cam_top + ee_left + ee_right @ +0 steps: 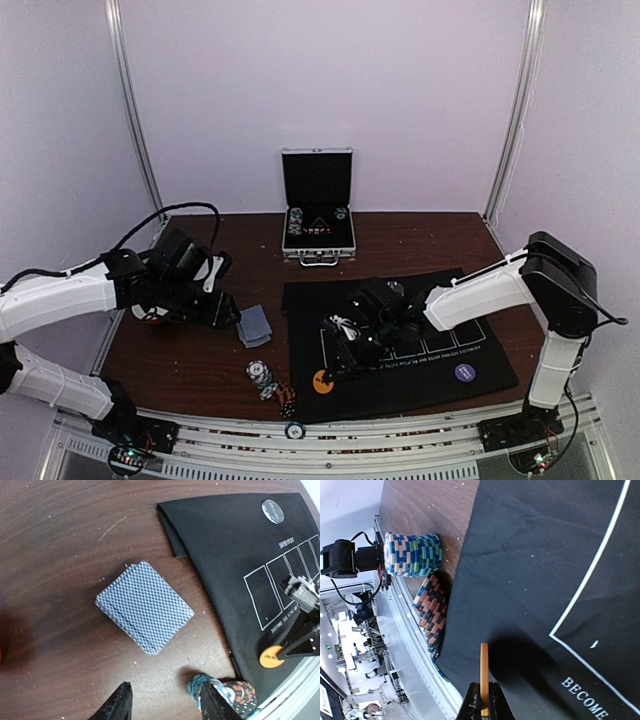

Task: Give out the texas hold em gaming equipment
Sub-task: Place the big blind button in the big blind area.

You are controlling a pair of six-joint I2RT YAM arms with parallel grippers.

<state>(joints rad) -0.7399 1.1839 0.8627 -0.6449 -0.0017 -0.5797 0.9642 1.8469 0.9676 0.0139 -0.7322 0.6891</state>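
Right gripper (482, 707): fingers clamped together on the rim of the orange button disc (484, 672). The disc is held roughly flat just above the near-left corner of the black mat (535, 580).

Left gripper (167, 705): fingers apart, nothing between them, over the table top (60, 555) just off the mat's left edge. The deck of cards (145, 607) lies flat just beyond the tips.

Handling, by judgement:
- The disc looks thin, stiff, light and probably slick. A rim pinch gives little purchase, so it may pivot or slip. It is safer laid flat than dropped.
- The deck is light and loose, so the cards will shear over one another. It is best squeezed across the two long sides, taking the whole stack at once.

Looks:
- The disc is plain orange, with dark lettering on its face in the left wrist view.
- The deck has grey-blue lattice backs, its edges stepped slightly askew.
- Poker chips (415, 555) stand off the mat's near-left corner as a blue-green stack and a red-black one beside it, all with striped edges.
- A silver disc (273, 511) lies by the mat's far edge, and a purple disc (464, 372) toward its near-right corner.
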